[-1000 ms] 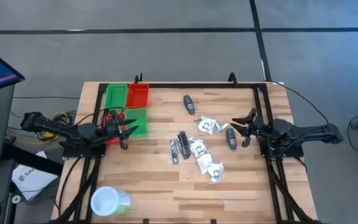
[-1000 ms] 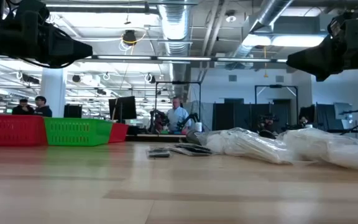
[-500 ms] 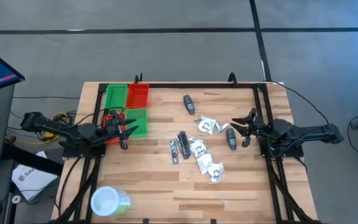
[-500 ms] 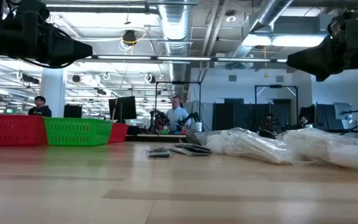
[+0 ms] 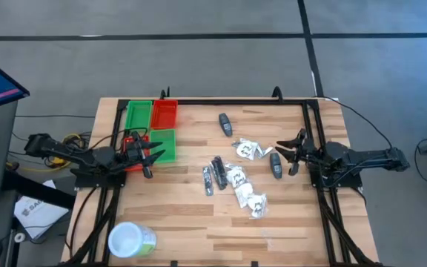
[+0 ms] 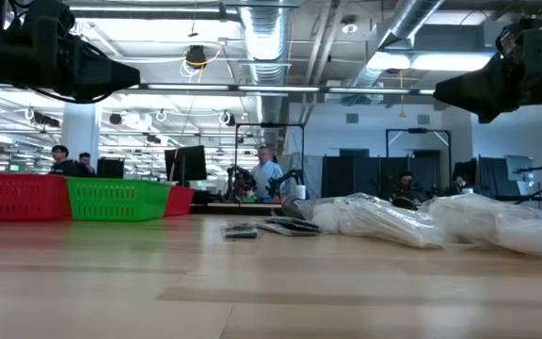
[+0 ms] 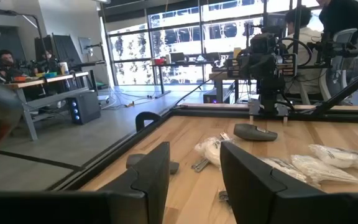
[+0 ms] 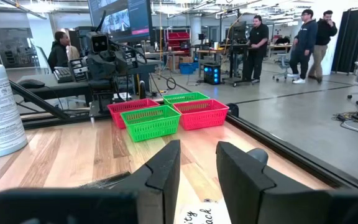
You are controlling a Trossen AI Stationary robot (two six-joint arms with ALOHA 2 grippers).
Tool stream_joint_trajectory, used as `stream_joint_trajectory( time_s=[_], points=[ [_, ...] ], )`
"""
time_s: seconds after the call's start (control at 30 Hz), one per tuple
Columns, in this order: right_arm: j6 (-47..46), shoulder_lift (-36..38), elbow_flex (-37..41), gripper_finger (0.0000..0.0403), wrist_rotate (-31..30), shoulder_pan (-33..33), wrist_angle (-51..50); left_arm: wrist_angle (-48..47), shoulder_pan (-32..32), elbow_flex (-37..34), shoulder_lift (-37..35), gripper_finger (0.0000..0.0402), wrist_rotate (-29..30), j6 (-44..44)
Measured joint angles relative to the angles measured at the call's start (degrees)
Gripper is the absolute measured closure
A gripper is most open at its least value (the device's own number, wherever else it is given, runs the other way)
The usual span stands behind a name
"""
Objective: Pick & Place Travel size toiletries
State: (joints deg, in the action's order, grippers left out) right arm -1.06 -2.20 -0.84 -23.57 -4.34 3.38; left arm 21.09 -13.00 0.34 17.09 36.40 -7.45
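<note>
The travel size toiletries lie loose on the wooden table's middle: a dark oval bottle (image 5: 225,124) farthest back, another bottle (image 5: 276,165) nearest my right gripper, two slim tubes (image 5: 213,176), and white crinkly packets (image 5: 247,149) (image 5: 254,202). My left gripper (image 5: 153,159) hovers open at the left edge beside the bins, its fingers (image 7: 151,177) with nothing between them. My right gripper (image 5: 286,157) hovers open at the right edge, just right of the near bottle, its fingers (image 8: 241,171) bare too. Both point level toward the table's middle.
Small green and red bins (image 5: 153,115) (image 5: 163,143) cluster at the far left corner, under and behind my left gripper. A white-lidded green tub (image 5: 130,239) stands at the near left. A black frame rail (image 5: 236,101) lines the table's far edge. People stand in the room beyond.
</note>
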Motion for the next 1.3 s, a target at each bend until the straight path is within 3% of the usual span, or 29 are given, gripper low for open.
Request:
stream_joint_trajectory(
  time_s=[0.47, 1.17, 1.3],
  points=[
    [4.50, 0.00, 0.00, 0.0305, 0.00, 0.03, -0.20, 0.00, 0.00, 0.00, 0.01, 0.0266, -0.01, -0.01],
    [4.37, -0.02, 0.00, 0.0305, 0.00, -0.02, 0.46, 0.39, 0.00, 0.01, 0.02, 0.0266, -0.02, 0.01],
    [0.28, 0.00, 0.00, 0.0305, 0.00, -0.02, 0.44, 0.97, 0.01, 0.01, 0.02, 0.0266, -0.02, 0.69]
  ],
)
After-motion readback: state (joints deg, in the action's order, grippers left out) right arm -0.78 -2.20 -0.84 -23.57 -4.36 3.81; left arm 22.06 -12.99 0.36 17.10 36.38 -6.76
